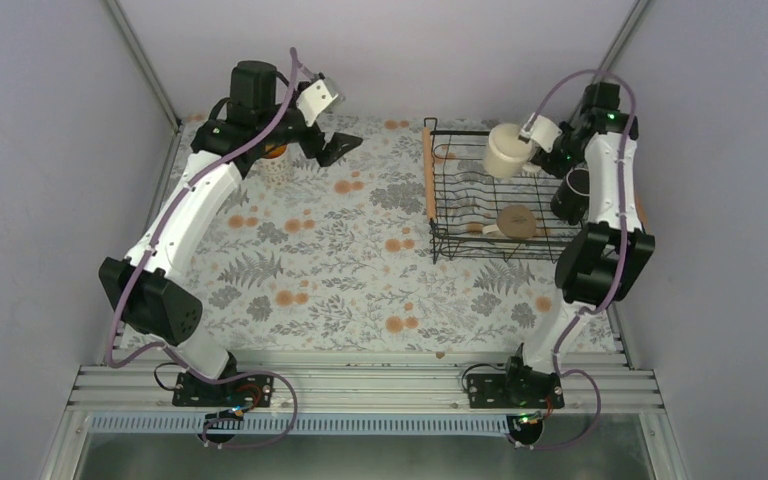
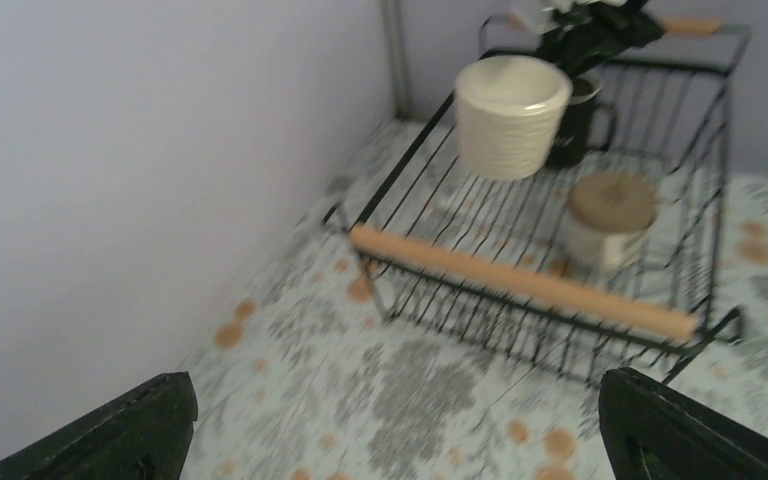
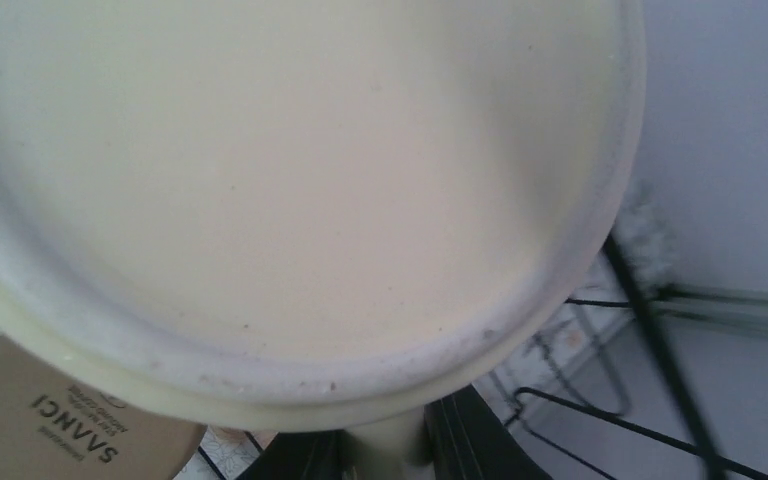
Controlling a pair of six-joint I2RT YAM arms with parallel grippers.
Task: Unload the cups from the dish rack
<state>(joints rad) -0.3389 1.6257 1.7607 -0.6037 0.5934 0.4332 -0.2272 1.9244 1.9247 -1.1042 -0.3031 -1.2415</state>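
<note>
Cream cup (image 3: 290,200) hangs above rack (image 1: 429,190) holding beige cup (image 2: 610,215), black cup (image 2: 585,125).

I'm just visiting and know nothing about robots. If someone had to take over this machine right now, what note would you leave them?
Left hand: open, empty, over the table near the patterned mug.
Right hand: shut on the cream cup, held up over the dish rack.
Done: patterned mug stands on the table, outside the rack.
Left: set the cream cup on the table; then take out the upside-down beige cup and the black mug, both in the rack.
</note>
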